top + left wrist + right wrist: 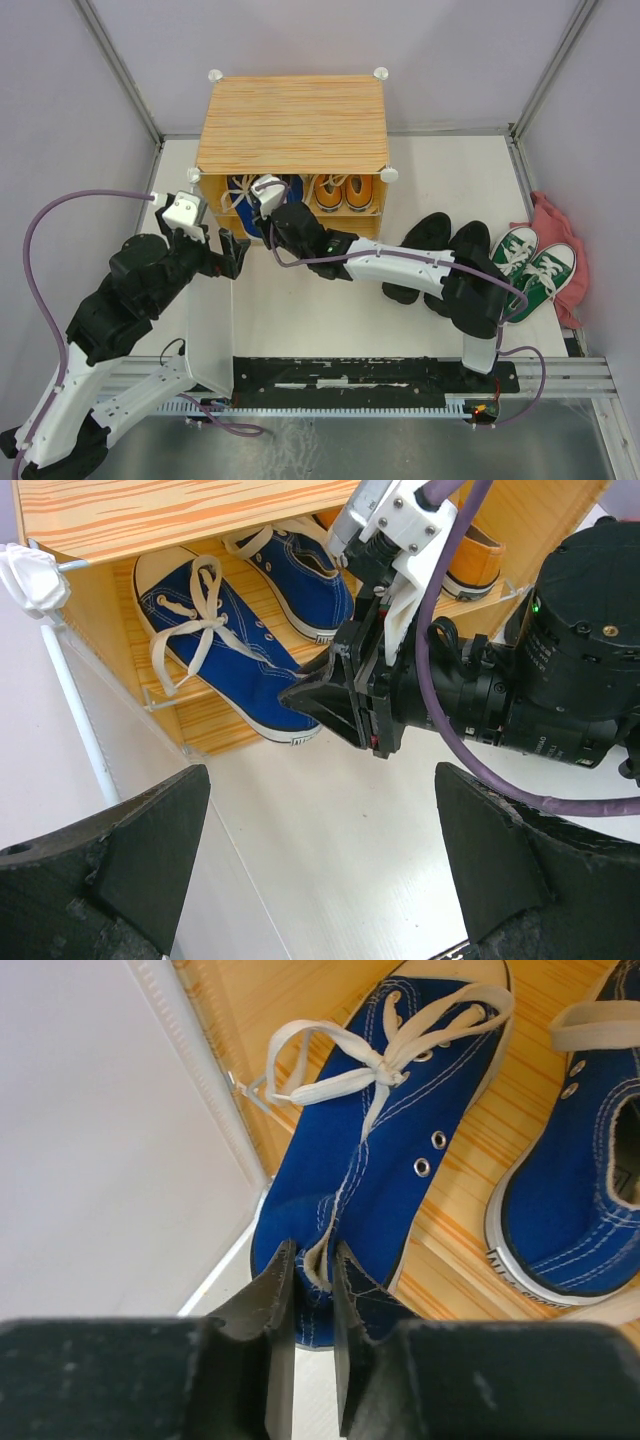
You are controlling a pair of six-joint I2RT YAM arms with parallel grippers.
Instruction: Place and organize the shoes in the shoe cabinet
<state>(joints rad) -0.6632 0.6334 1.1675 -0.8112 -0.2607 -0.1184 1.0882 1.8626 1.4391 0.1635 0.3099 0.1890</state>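
The shoe cabinet (292,120) stands at the back with its door open. Two blue sneakers lie on its shelf at the left (240,195), and an orange pair (345,192) sits at the right. My right gripper (315,1270) is shut on the heel rim of the nearer blue sneaker (380,1140), whose heel sticks out over the shelf edge; the other blue sneaker (590,1190) lies beside it. My left gripper (320,810) is open and empty over the white floor in front of the cabinet. Black boots (430,250) and green sneakers (530,262) stand on the table at the right.
The cabinet's white door (212,330) hangs open toward me at the left, beside my left arm. A pink cloth (565,240) lies under the green sneakers at the right edge. A black rail (370,372) runs along the near edge. My right arm crosses in front of the boots.
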